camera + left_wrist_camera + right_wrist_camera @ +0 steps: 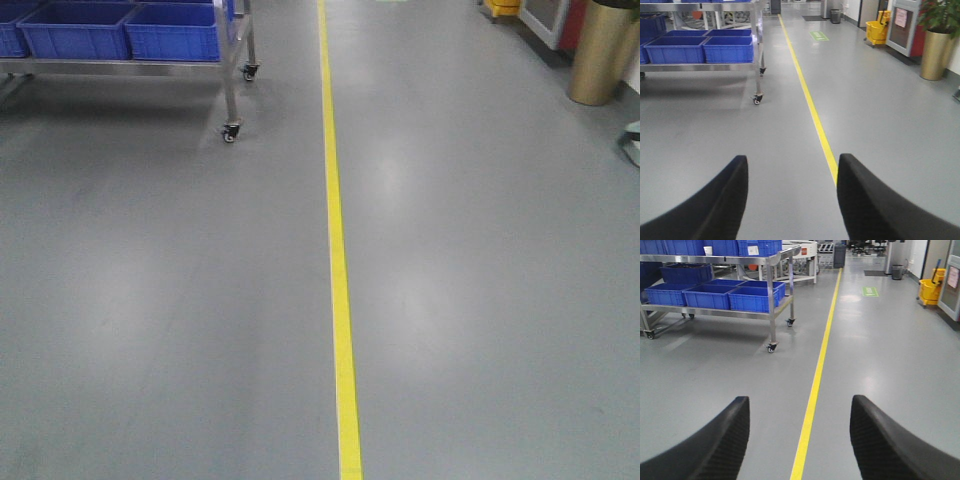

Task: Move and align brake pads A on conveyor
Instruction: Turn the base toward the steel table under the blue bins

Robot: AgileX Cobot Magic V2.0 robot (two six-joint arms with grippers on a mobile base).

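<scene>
Both pincers (790,167) (800,407) gape, facing grey floor (150,300).

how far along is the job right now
Nothing looks done: no pads or conveyor show in any view, only grey floor, a yellow line and a cart of blue bins. In hand: nothing; the left gripper and right gripper are open and empty. Left: the whole job.

Floor (880,355) beyond the jaws: smooth grey, slight sheen. Trolley frame (772,315): polished metal. Crates (752,297): blue plastic. Right gripper (799,400) fingers (715,445): matt black, finely textured.
</scene>
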